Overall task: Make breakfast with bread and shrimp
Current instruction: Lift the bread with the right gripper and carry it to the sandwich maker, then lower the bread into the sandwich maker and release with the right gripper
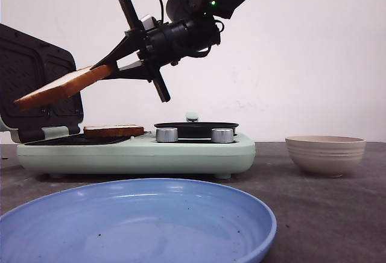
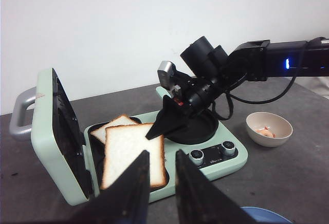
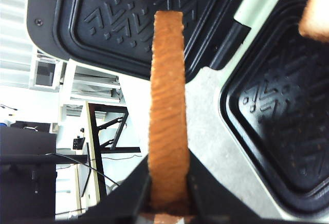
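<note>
We are holding one bread slice (image 1: 63,87) tilted above the open sandwich maker (image 1: 136,151), our right gripper (image 1: 107,66) clamped on one crust edge, while the other slice (image 1: 113,131) is lying on the sandwich maker's lower cooking surface. Our left gripper (image 2: 162,175) is hanging open and empty; with so little pinched, the slice risks sagging or landing askew

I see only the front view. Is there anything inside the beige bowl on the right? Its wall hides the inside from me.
Observer: Yes. In the left wrist view the bowl holds a few pale and orange pieces, probably shrimp.
Operator: And the left gripper? I cannot see it at all.
Observer: The left gripper is open and empty.
Operator: How does the right one hold the bread?
Observer: The right gripper pinches the slice by its crust edge, between both fingers.
</note>
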Motion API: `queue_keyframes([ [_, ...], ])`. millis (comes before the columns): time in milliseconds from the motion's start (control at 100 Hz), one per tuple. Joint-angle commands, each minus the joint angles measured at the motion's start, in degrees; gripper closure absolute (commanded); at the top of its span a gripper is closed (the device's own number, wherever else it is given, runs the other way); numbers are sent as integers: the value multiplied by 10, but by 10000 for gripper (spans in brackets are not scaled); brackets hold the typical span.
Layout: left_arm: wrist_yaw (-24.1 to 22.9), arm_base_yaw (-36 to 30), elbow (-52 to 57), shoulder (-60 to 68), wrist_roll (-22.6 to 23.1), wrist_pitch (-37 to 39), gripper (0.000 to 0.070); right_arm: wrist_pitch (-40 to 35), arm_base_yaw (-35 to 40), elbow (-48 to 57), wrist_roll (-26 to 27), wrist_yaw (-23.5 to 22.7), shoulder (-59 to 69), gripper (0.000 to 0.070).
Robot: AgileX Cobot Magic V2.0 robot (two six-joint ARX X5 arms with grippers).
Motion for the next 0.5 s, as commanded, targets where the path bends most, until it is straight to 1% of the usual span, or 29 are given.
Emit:
queue_keyframes([
  [0, 3, -4, 5, 0, -1, 2, 684, 6, 5, 17, 9, -3, 22, 700],
  [230, 3, -6, 5, 0, -1, 0, 684, 10, 4, 17, 8, 3, 40, 700],
  [400, 3, -6, 5, 0, -1, -2, 684, 10, -1, 17, 5, 20, 41, 700],
  [490, 3, -6, 5, 0, -1, -2, 684, 10, -6, 17, 4, 20, 41, 700],
])
